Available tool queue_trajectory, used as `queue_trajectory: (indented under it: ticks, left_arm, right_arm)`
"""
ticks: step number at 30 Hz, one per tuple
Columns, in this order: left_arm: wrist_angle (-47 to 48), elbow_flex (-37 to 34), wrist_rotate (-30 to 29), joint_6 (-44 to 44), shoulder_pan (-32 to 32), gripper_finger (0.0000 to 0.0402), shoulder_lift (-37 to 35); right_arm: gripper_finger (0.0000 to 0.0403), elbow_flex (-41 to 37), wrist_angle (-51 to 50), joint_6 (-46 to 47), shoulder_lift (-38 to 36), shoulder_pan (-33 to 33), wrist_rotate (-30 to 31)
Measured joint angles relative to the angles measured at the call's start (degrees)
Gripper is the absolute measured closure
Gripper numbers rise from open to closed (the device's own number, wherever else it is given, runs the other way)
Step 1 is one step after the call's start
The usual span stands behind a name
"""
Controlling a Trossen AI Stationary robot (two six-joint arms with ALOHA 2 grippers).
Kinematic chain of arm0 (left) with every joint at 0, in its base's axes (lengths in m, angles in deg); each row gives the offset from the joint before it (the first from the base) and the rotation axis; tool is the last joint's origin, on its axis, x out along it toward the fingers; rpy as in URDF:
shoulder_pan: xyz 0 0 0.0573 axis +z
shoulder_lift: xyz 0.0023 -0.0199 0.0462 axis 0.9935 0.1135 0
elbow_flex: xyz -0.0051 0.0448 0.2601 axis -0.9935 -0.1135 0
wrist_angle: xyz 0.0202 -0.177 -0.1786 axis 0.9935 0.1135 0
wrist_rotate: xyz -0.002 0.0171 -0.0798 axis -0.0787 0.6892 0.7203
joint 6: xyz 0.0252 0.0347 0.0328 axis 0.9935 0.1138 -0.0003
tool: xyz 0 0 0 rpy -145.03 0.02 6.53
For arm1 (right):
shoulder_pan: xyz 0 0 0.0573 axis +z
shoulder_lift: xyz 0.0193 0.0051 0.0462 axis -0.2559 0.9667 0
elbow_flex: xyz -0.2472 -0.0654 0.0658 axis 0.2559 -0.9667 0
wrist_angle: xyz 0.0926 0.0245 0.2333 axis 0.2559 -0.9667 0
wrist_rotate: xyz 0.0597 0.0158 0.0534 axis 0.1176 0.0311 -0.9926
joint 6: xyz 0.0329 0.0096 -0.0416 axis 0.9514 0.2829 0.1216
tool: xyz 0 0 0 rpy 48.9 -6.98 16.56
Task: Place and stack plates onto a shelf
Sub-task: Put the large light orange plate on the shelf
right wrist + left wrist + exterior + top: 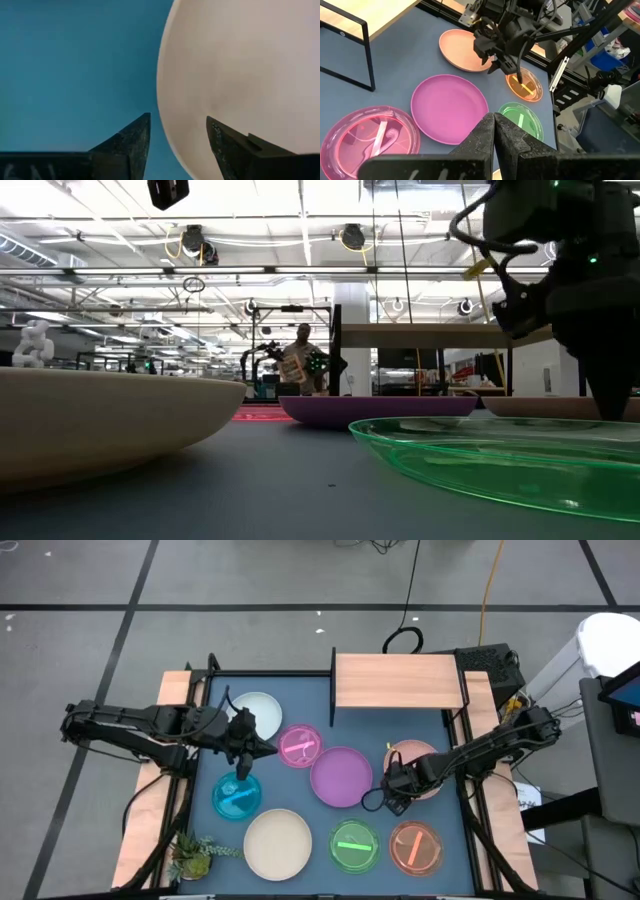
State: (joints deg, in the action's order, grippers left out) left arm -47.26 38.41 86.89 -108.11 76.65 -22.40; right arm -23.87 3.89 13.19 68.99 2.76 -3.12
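Note:
Eight plates lie on the blue mat: white-blue (258, 710), translucent pink (300, 745), purple (342, 776), salmon (425, 755), teal (237, 797), cream (278, 843), green (354, 846) and orange (415, 848). The shelf (398, 680) stands at the far edge. My right gripper (178, 117) points down, open, at the salmon plate's left rim (167, 100), one finger over the mat and one over the plate. Whether it touches the plate I cannot tell. My left gripper (494, 120) hangs shut above the mat between the white-blue and pink plates, holding nothing.
A small potted plant (195, 855) sits at the near left corner. Wooden rails (150, 810) run along both sides of the mat. The plates lie close together, with bare mat (300, 700) in front of the shelf.

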Motion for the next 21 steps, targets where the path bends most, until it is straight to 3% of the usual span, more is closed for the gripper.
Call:
queue_trajectory:
  ticks: [6, 15, 21]
  left_arm:
    - [0.0, 0.0, -0.02, 0.02, -0.01, 0.0387, 0.0]
    - [0.0, 0.0, -0.12, 0.48, -0.01, 0.0387, 0.0]
    - [0.0, 0.0, -1.05, 0.56, -0.02, 0.0387, 0.0]
  right_arm:
    - [0.0265, 0.0, 0.26, -1.01, 2.26, 0.0, -1.03]
    - [0.0388, 0.2, 0.06, -2.12, 1.95, 0.0, -0.53]
    - [0.0394, 0.12, 0.09, -1.47, -0.1, 0.07, -0.57]
